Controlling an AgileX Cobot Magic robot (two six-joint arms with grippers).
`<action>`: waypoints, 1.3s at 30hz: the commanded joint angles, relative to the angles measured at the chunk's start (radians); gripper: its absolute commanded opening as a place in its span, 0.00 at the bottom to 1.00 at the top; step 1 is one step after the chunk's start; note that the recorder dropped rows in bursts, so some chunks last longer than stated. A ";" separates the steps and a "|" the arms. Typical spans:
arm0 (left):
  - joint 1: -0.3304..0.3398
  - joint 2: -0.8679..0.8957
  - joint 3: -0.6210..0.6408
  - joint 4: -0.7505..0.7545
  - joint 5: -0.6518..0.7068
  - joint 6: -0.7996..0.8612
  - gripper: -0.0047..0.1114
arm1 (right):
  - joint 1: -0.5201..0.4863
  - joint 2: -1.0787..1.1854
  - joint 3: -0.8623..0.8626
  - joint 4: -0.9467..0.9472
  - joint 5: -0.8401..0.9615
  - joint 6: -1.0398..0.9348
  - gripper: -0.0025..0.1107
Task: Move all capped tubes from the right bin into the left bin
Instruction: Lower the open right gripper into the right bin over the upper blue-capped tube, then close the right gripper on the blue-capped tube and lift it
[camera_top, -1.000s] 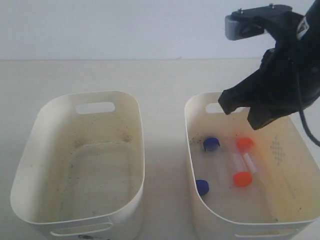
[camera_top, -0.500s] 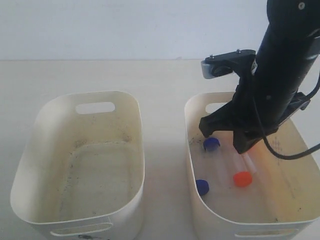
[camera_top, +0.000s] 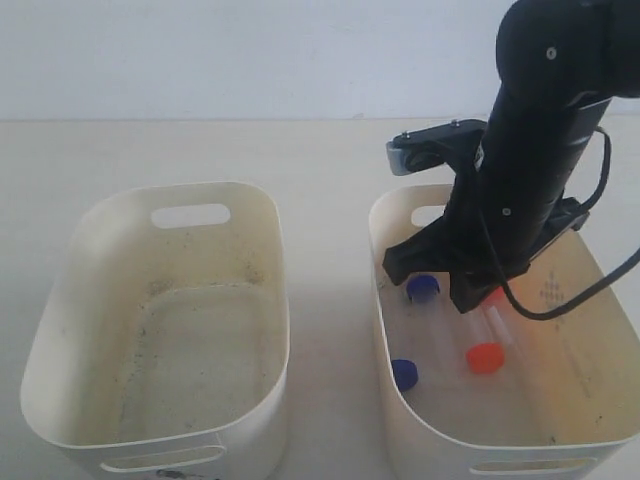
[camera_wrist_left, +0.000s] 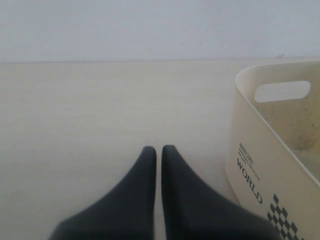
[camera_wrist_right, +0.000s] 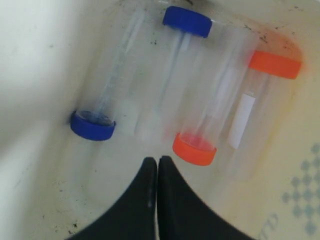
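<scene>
Four clear capped tubes lie on the floor of the right bin (camera_top: 600, 330), which has a dotted diamond (camera_wrist_right: 305, 192) on its wall. Two blue caps (camera_top: 405, 373) (camera_top: 422, 288) and one orange cap (camera_top: 485, 357) show plainly; the arm half hides the second orange cap (camera_top: 495, 296). The right wrist view shows all of them: blue caps (camera_wrist_right: 92, 125) (camera_wrist_right: 187, 21) and orange caps (camera_wrist_right: 195, 149) (camera_wrist_right: 275, 64). My right gripper (camera_wrist_right: 157, 160) is shut and empty, its tips still well above the tubes. My left gripper (camera_wrist_left: 158, 149) is shut over bare table beside the left bin (camera_wrist_left: 250, 145).
The left bin (camera_top: 60, 330) stands to the left with dark speckled grime on its floor and nothing in it. A strip of pale table (camera_top: 330, 300) separates the two bins. A black cable (camera_top: 600, 170) loops beside the right arm. A plain wall rises behind the table.
The right arm has swung left and come down from above the right bin's back rim into the bin, over the tubes. The tubes have not moved.
</scene>
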 joint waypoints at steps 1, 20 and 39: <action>0.001 -0.003 -0.003 -0.012 -0.008 0.005 0.08 | -0.018 0.034 -0.004 0.013 -0.007 0.014 0.02; 0.001 -0.003 -0.003 -0.012 -0.008 0.005 0.08 | -0.070 0.114 -0.004 0.120 -0.053 -0.038 0.02; 0.001 -0.003 -0.003 -0.012 -0.007 0.005 0.08 | -0.068 0.097 0.204 0.096 -0.434 -0.052 0.02</action>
